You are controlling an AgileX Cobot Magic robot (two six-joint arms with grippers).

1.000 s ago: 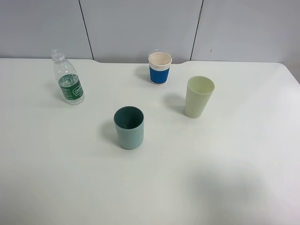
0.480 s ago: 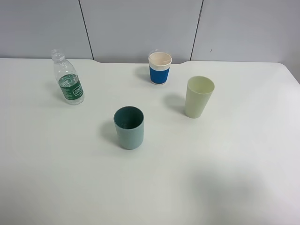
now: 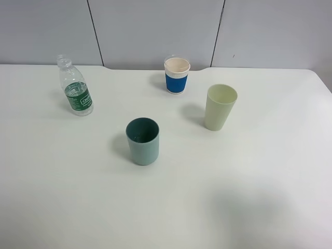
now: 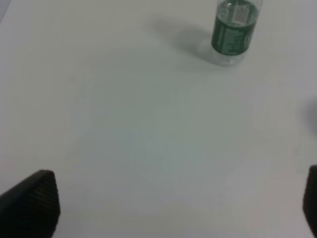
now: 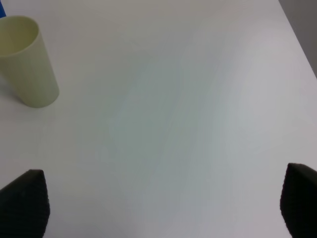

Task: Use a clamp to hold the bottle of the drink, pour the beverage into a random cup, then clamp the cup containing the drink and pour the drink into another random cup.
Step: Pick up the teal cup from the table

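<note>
Bright even light; soft shadow left of pale cup; wrist views blurry

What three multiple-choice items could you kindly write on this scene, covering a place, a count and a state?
1. Where on the table is the bottle? A far left; B near right; C centre.
2. How many cups stand there? A two; B three; C four.
3. How is the bottle? A lying flat; B upright, standing free; C gripped in jaws.
Answers: 1 A, it stands at the far-left side; 2 B, teal cup, pale green cup, blue-sleeved cup; 3 B, it stands upright with nothing touching it.
</note>
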